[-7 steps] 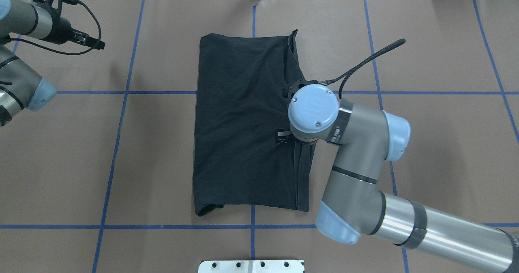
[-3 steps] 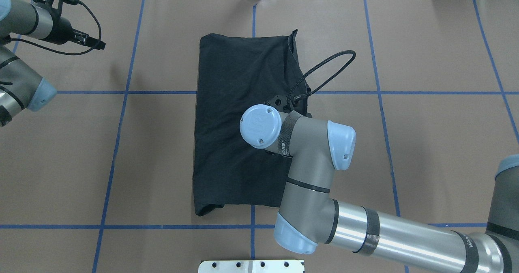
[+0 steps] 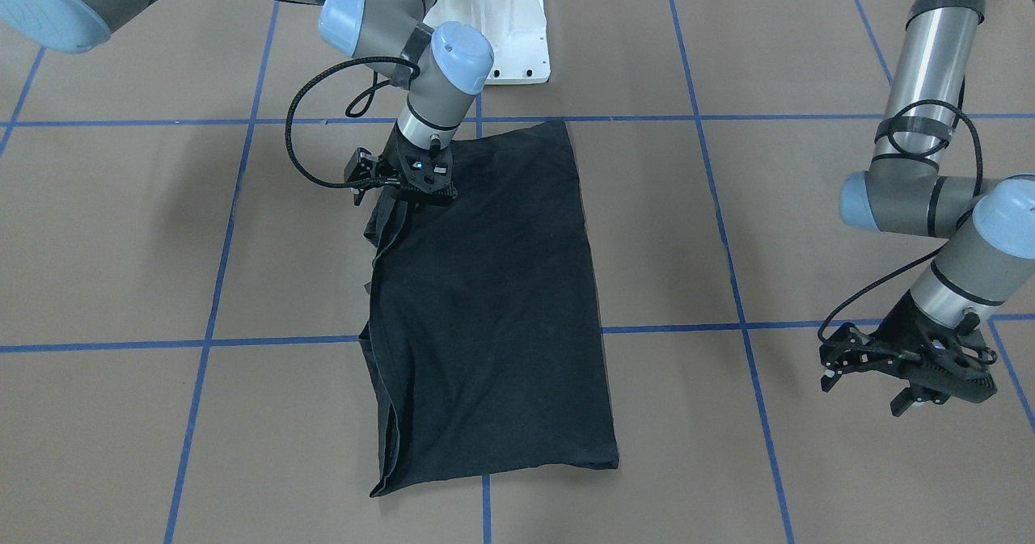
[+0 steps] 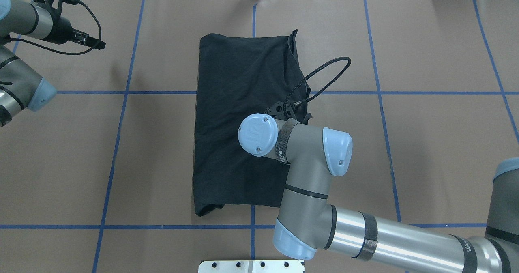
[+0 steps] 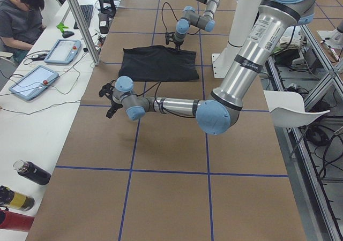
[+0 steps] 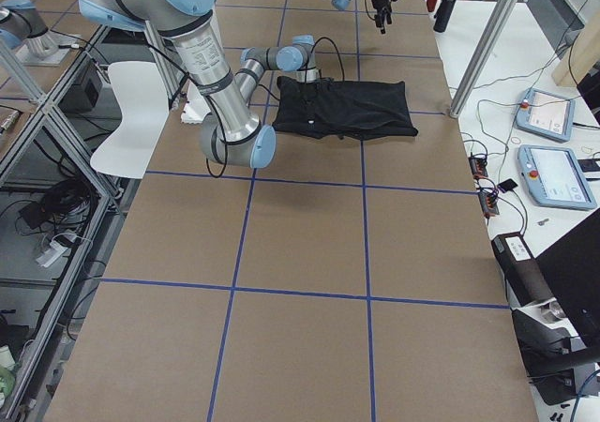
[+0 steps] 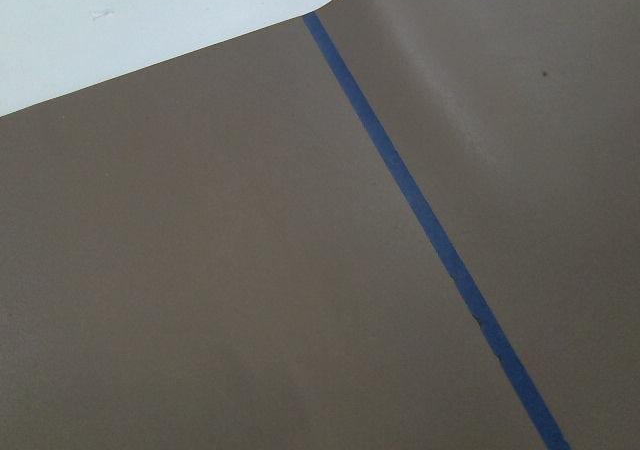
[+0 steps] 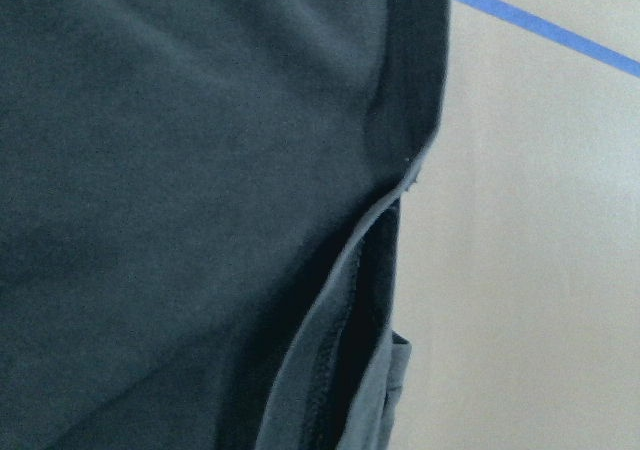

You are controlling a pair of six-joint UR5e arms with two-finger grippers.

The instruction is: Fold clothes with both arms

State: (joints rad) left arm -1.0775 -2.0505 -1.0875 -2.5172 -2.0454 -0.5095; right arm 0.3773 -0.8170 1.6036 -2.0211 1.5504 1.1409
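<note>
**A:** On the far left, the left gripper (image 3: 942, 382) hangs over bare table (image 4: 162, 143), well apart from the shirt (image 4: 239, 82). Its fingers are wide apart. The shirt's flat mid-table, folded into a long strip.

**B:** And at its right edge the right gripper (image 3: 416, 188) sits low on the stacked layers, but its fingers are wide open too. If it only grabs the top layer, I'd guess the stack peels open. With nothing pinning the other side, the whole shirt could just slide.
</note>
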